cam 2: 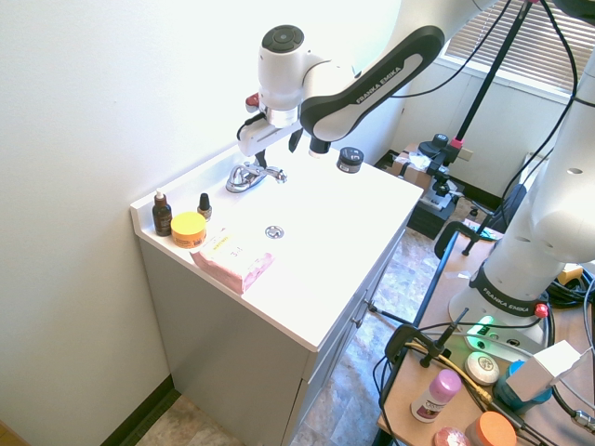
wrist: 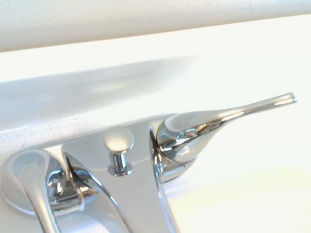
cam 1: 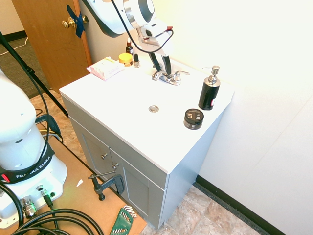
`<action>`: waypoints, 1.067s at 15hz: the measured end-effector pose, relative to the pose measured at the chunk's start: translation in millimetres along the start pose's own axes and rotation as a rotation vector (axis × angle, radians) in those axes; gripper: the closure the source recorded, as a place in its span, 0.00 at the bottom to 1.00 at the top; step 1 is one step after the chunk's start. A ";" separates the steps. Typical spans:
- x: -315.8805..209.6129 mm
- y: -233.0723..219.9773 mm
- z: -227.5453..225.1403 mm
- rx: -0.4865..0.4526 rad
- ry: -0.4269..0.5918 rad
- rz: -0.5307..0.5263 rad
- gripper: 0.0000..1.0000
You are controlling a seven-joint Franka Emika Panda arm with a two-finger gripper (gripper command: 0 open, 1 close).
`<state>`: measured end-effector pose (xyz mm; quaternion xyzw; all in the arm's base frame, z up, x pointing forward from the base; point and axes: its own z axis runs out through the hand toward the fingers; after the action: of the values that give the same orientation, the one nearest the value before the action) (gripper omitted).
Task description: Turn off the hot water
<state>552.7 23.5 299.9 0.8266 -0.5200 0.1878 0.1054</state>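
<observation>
The hot water lever (cam 1: pixel 157 75) is the left chrome handle of the low faucet (cam 1: pixel 168 77) at the back of the white vanity top (cam 1: pixel 122 105). Its arm seems swung forward toward the basin, while the matching right lever (cam 1: pixel 182 73) points sideways. My gripper (cam 1: pixel 162 69) hangs open just above the faucet, its dark fingers (cam 1: pixel 155 61) close over the left lever and apart from it. The second exterior view shows the gripper (cam 2: pixel 279 144) above the faucet (cam 2: pixel 251 175). Up close in the wrist view are the hot lever (wrist: pixel 31 191), the pop-up knob (wrist: pixel 118 141) and the right lever (wrist: pixel 194 133).
A black soap pump bottle (cam 1: pixel 209 90) and a black round jar (cam 1: pixel 193 118) stand right of the faucet. A yellow jar (cam 1: pixel 125 58), small dark bottles (cam 1: pixel 136 60) and a pink-white pack (cam 1: pixel 105 67) sit at the left. The drain (cam 1: pixel 153 108) is mid-basin.
</observation>
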 end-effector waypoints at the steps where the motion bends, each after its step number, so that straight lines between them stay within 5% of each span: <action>1: -6.4 -1.8 2.8 -0.002 -0.012 -0.002 0.00; 16: -24.5 -51.4 3.6 0.061 -0.068 -0.037 0.00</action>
<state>590.2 64.8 287.5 0.8448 -0.5018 0.1736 0.0658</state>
